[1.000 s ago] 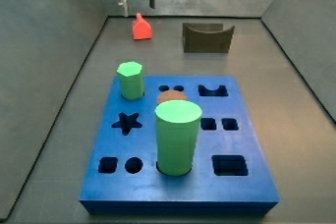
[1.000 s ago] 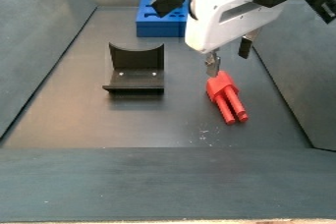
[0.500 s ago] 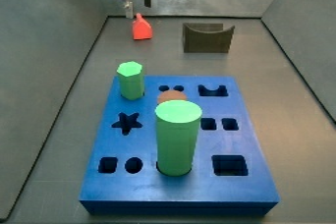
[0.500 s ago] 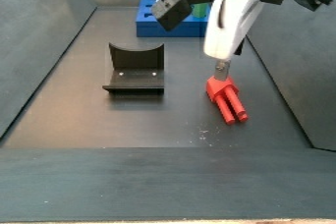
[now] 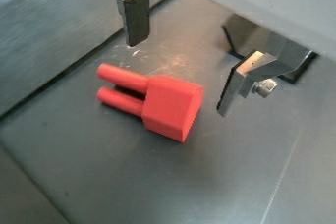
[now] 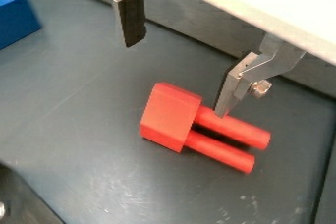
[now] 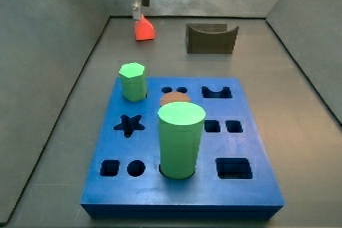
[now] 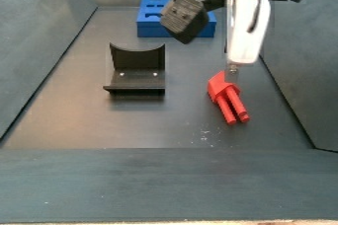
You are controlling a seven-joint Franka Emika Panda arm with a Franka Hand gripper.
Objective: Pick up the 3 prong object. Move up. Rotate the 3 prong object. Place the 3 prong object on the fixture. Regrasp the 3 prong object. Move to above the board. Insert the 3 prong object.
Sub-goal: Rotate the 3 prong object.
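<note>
I see the board [image 7: 183, 152] at one end of the floor and the fixture [image 8: 134, 69] apart from it, leaving the 3 prong object [image 8: 227, 99] lying flat on open floor for a top grasp. The gripper [image 6: 179, 53] hangs directly above it, jaws spread and empty (one finger [image 5: 133, 18] per side).

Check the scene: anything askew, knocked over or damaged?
Nothing stands out. The 3 prong object lies flat on the floor, intact, under the open gripper. The fixture stands upright, and both green pegs sit straight in the board.
</note>
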